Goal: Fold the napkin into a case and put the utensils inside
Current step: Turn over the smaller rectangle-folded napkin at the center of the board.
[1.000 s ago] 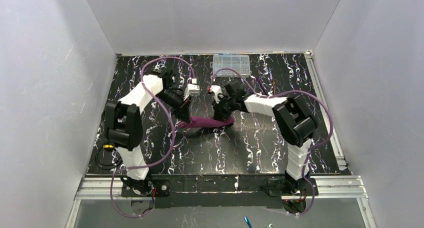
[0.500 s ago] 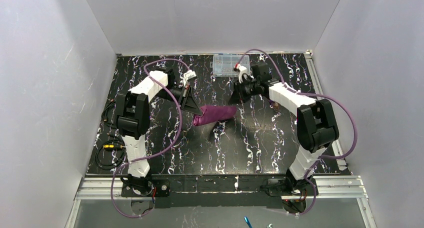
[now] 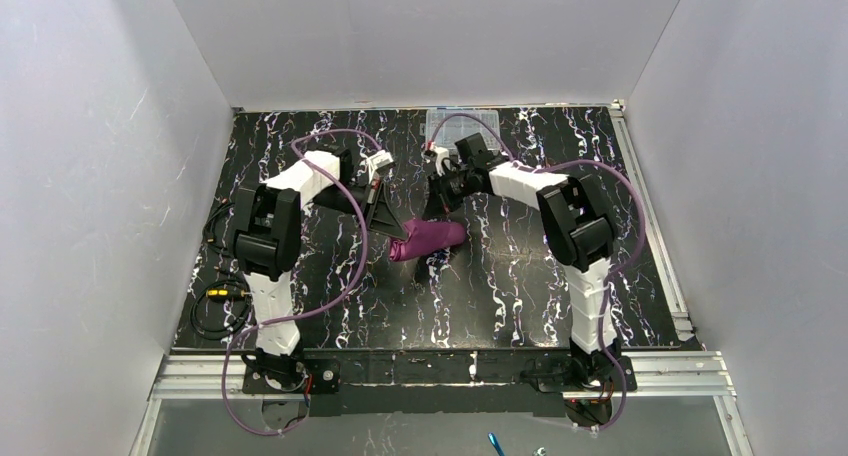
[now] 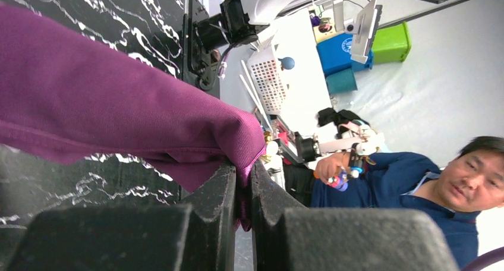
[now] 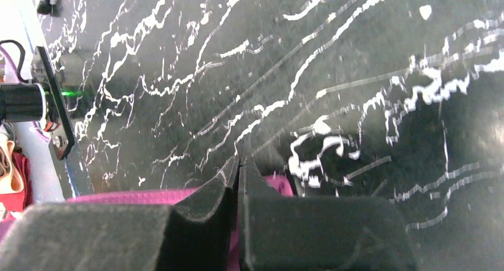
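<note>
Loosely bunched plum napkin (image 3: pixel 430 240), pinched in left gripper (image 4: pixel 242 169) and seemingly right gripper (image 5: pixel 239 165).

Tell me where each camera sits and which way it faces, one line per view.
Top external: fixed high behind the robot, looking down on the marbled table; the left tool and right tool show.
Left wrist: rides that wrist, looking low across the table and past its edge; the left tool pinches the napkin.
Right wrist: rides that wrist, looking down at the table; the shut right tool grips the napkin.
Shared: both wrist views show the napkin and table.
</note>
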